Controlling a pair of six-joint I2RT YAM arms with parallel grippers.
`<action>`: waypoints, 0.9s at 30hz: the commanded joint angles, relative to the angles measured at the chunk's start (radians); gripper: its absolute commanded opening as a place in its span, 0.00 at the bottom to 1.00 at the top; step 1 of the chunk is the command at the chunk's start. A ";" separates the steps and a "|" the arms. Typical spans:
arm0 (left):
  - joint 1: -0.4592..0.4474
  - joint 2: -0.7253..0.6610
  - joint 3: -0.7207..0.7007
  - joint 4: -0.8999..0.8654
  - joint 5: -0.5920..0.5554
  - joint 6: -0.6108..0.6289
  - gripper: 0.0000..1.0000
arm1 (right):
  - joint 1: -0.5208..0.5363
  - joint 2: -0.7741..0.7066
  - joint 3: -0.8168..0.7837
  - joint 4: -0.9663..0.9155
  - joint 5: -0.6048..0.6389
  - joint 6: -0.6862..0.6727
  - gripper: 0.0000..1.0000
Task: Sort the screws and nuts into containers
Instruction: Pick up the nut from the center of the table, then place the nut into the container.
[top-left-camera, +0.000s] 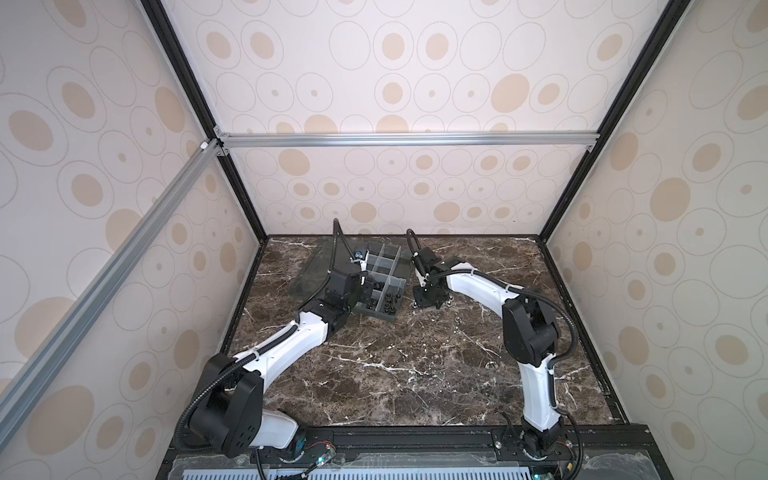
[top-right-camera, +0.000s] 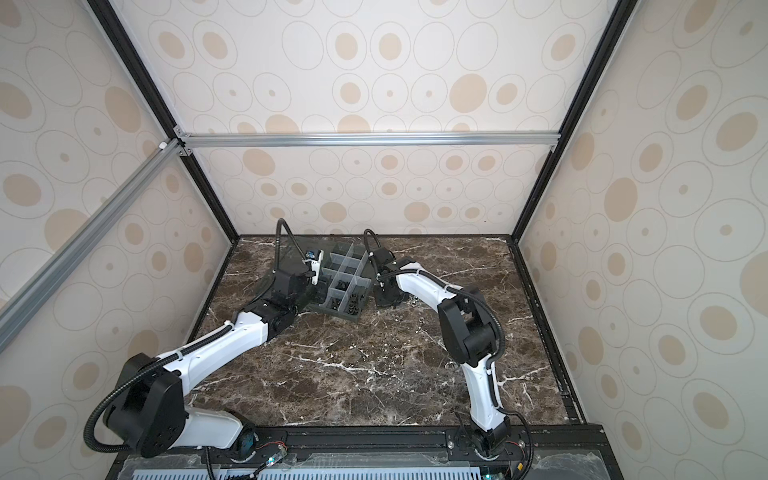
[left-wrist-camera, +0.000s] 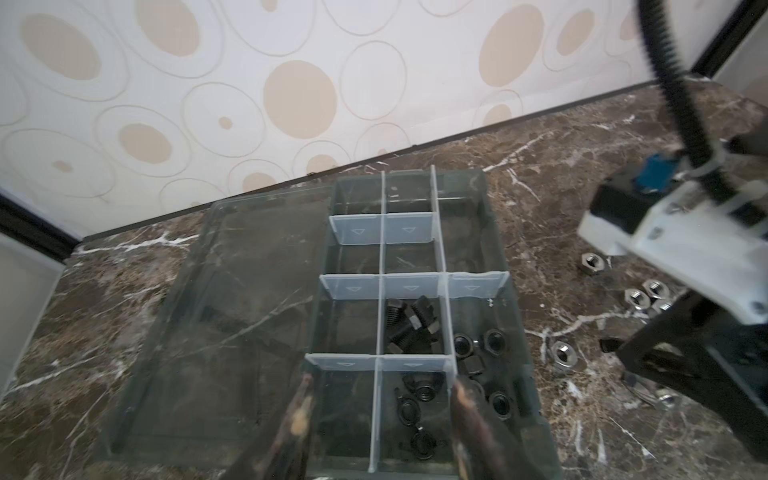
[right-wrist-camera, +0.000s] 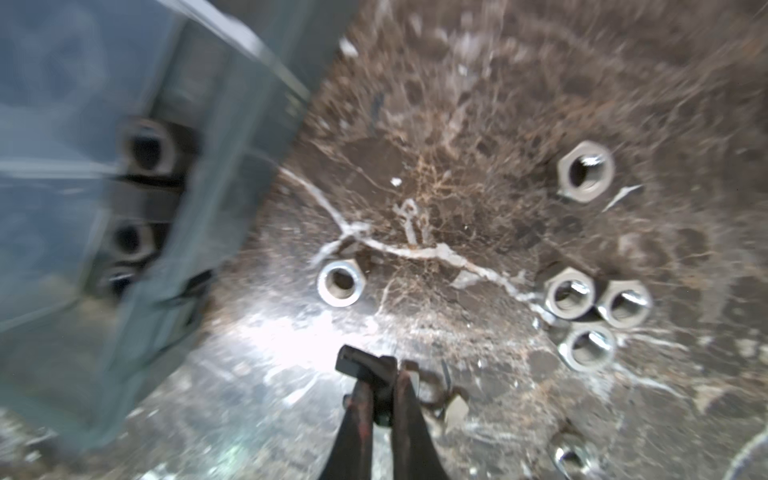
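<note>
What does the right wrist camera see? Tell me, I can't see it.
The right gripper is shut on a small black screw over the marble table. Silver nuts lie loose on it, next to a grey organizer box.

Loose silver nuts (right-wrist-camera: 340, 282): 6. Black screw (right-wrist-camera: 353, 361) in R pincer (right-wrist-camera: 388, 370): 1. Org. box (left-wrist-camera: 353, 332): 1. Lid (left-wrist-camera: 232, 316): 1.

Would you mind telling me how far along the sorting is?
Done: black screws and black nuts lie in separate cells of the box. In hand: the right gripper is shut on a small black piece, apparently a screw; the left gripper is open above the box. Left: several silver nuts on the table.
</note>
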 joint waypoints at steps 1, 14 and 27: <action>0.037 -0.046 -0.035 0.053 -0.009 -0.063 0.54 | 0.032 -0.059 0.043 -0.022 -0.050 -0.034 0.05; 0.104 -0.155 -0.129 0.009 -0.009 -0.107 0.54 | 0.177 0.175 0.417 -0.010 -0.182 -0.080 0.05; 0.086 -0.282 -0.136 -0.016 0.040 -0.066 0.54 | 0.185 0.302 0.539 -0.066 -0.165 -0.099 0.35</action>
